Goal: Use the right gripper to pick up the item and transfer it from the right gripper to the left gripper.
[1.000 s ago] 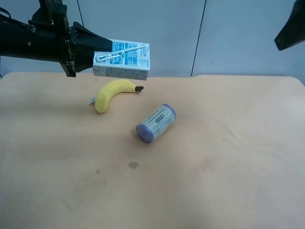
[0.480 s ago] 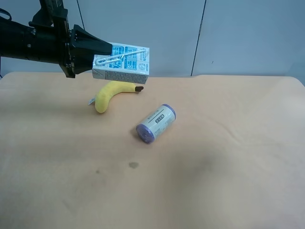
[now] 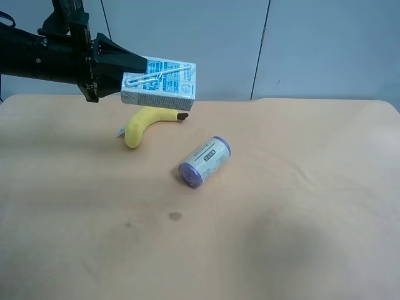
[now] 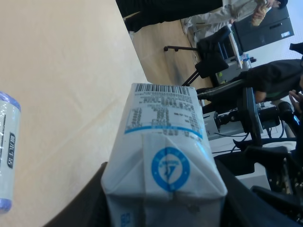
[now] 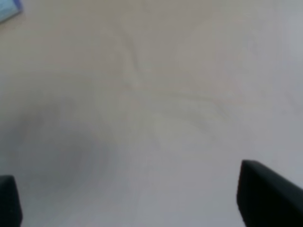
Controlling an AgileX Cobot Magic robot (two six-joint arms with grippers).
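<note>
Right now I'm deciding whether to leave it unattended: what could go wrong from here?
1. The left gripper holds the milk carton by one end only, with most of it sticking out unsupported; it could tilt or slip.
2. The carton appears to hang over the banana, so a drop would likely hit it.

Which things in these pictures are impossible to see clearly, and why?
Right wrist view: all blurred; the frame edge cuts the blue object and the right claw.
Left wrist view: the carton hides the grip of the left claw.
Exterior high view: the carton covers part of the banana.
</note>
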